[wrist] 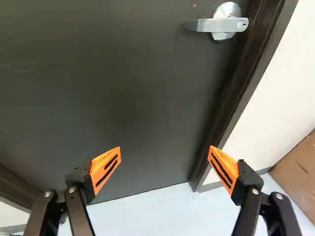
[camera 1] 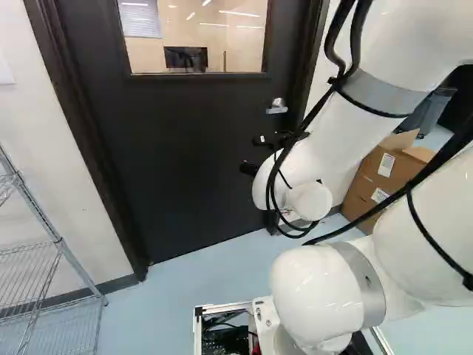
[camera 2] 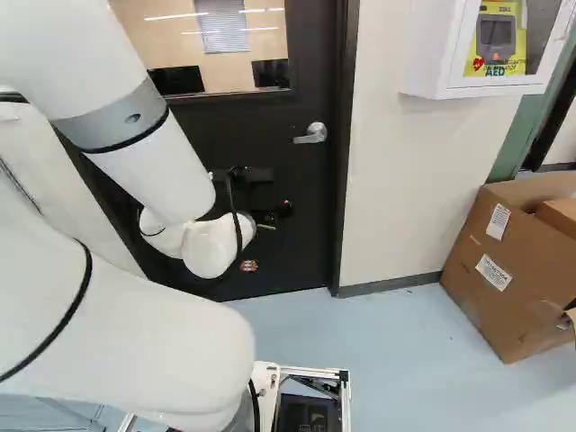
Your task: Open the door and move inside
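While the fingers (wrist: 101, 168) stand spread, gripping nothing, the handle (camera 2: 311, 134) sits right of centre in the upper half of the right base view, on the closed door (camera 2: 301, 202). It looks stiff and slick, best held near its free end; the door is probably heavy. The arm (camera 2: 148, 148) hides part of it, and no hinges can be made out.

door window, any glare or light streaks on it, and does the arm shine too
Left base view: bright streaks across the door window, reflected or from beyond, cannot tell which; small highlights on the white arm; right base view: streaks on the glass again; wrist view: a soft sheen on the lever.
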### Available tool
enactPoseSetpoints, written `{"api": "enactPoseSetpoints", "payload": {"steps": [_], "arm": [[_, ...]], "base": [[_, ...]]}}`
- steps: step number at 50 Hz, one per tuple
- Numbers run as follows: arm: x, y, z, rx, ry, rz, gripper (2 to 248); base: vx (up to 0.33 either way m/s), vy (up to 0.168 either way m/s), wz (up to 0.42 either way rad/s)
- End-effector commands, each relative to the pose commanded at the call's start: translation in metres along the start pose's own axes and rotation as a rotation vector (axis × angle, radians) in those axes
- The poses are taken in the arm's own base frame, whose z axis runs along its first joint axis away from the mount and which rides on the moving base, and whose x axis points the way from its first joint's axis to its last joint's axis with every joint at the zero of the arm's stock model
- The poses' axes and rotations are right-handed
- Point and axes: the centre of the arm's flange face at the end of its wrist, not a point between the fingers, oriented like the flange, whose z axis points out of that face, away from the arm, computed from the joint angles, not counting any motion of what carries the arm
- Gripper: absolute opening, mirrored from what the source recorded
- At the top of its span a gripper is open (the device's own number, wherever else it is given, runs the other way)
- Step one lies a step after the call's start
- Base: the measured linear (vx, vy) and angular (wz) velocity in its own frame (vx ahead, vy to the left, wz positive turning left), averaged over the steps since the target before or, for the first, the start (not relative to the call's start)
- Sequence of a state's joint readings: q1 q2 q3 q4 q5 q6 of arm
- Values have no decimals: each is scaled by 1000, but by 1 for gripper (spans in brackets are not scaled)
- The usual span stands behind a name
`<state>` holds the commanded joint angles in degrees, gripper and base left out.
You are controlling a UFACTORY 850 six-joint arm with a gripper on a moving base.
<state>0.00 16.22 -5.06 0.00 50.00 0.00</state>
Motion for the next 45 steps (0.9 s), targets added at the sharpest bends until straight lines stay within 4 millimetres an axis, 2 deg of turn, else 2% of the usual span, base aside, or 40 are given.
{"api": "enactPoseSetpoints", "payload": {"steps": [45], "arm": [[59,-2,32,8,106,-2,247]], "base": [[0,0,0]]}}
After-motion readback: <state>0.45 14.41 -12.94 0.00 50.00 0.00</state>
